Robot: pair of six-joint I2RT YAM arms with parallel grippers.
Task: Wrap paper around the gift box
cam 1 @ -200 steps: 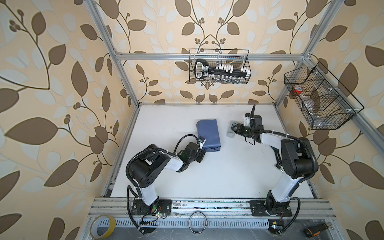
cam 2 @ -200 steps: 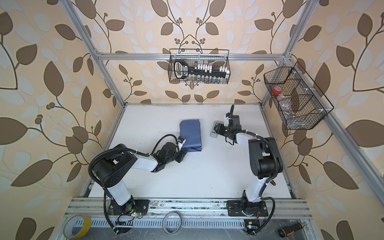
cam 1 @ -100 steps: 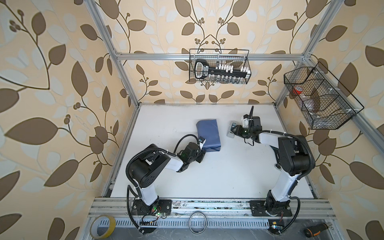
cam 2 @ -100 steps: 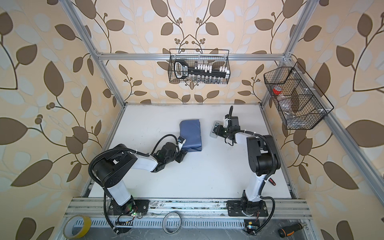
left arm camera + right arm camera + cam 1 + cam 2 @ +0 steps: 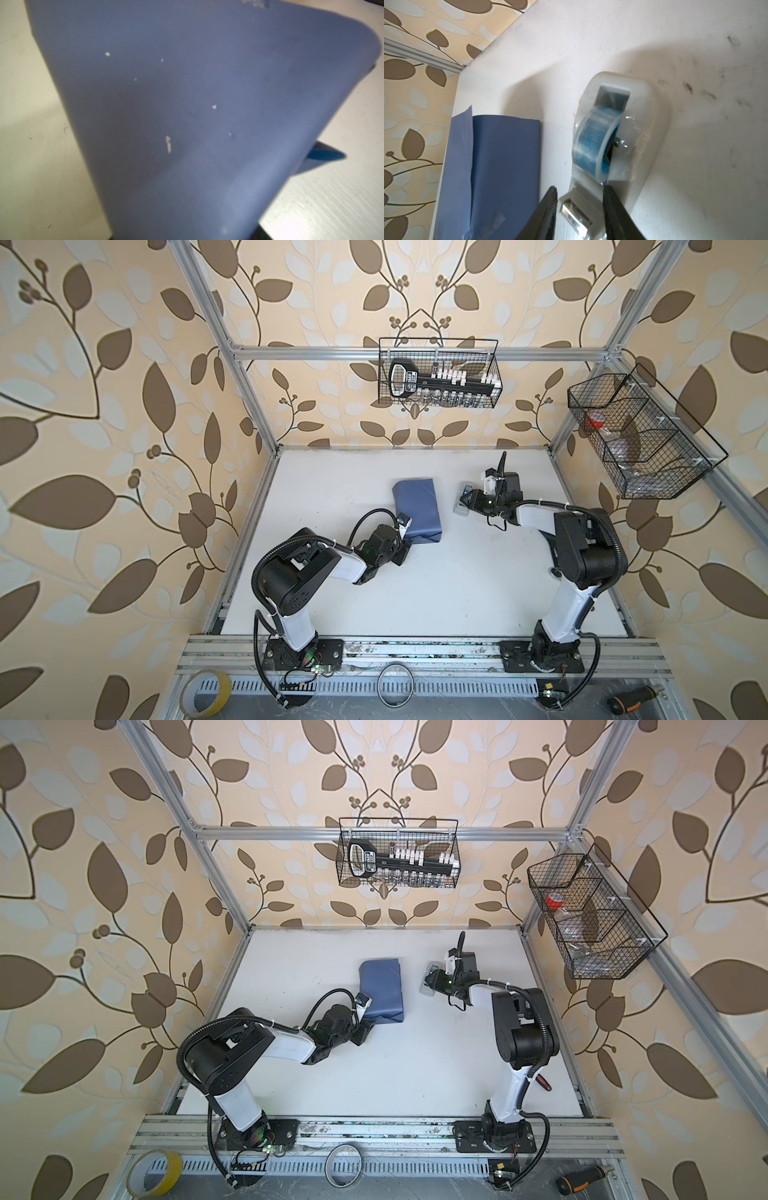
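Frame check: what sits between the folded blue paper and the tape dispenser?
Nothing: only a bare strip of white table separates the paper from the tape dispenser, shown in both top views and the right wrist view.

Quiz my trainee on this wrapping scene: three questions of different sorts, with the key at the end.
1. True or false: the paper lies spread flat on the table.
2. In the right wrist view, what stands between the fingers of the right gripper? A) the cutter end of the tape dispenser B) the paper C) nothing
3. Fill in: in both top views the left gripper sits at the end of the paper that is ____ the arm bases (nearer to / farther from).

Key: 1 false, it is folded into a bundle; 2 A; 3 nearer to.
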